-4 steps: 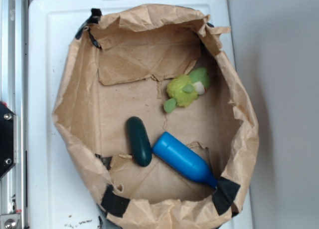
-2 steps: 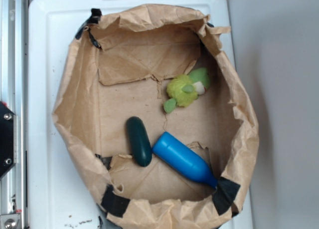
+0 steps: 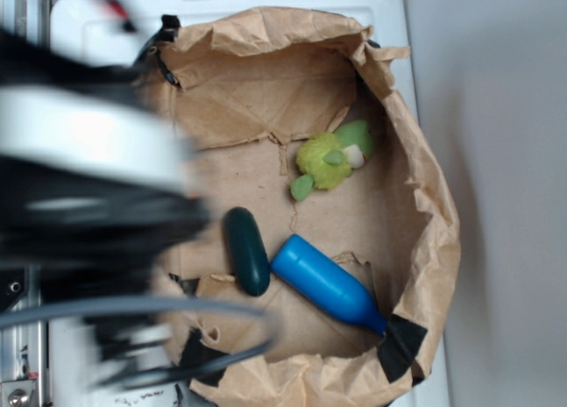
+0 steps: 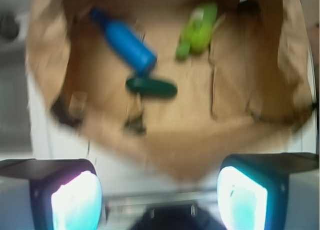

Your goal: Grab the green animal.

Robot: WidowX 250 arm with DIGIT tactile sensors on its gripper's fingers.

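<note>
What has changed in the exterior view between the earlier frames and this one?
The robot arm has swept in from the left, a large blurred shape now covering the paper bag's left side. The wrist view shows the gripper open and empty, outside the bag's near rim. Nothing was grasped. The green animal, dark green oblong and blue bottle lie where they were.

I work at what looks like a lab test bench, not a home; a brown paper-lined bin patched with black tape sits on a white plastic surface; a metal rail with bolts runs along the left edge; a plain grey wall fills the right side.
</note>
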